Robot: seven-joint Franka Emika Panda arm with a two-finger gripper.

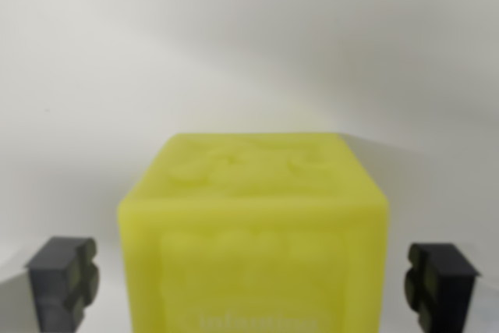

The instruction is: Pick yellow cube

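Wrist view only. Cube (253,232) fills the lower centre of the frame, yellow, slightly out of focus, with faint raised relief on its top face and some unreadable lettering low on the near face. It sits on a plain pale surface (234,52), nothing else around it.

Key relation: the cube lies directly between the two fingers, centred under the gripper (253,282). Left finger (62,282) shows at the wrist view's left, right finger (440,285) at the wrist view's right, both dark grey, both at the bottom edge. The cube's near face is square to the camera, so its side faces look parallel to the pads. No long axis to speak of; it reads as roughly equal on all sides.

Gripper state: fingers spread wide apart, holding nothing. A clear gap of pale surface shows between each finger and the nearest cube side, so no contact yet on either flank. The gaps look about even left and right, perhaps a shade wider on the left.

Height: hard to judge from this angle. Fingertips run off the bottom of the frame, so whether they reach down past the cube's top edge cannot be told.

Judgement: alignment looks good for a straight close; if the fingers are low enough, closing should catch the cube on its two opposite sides.
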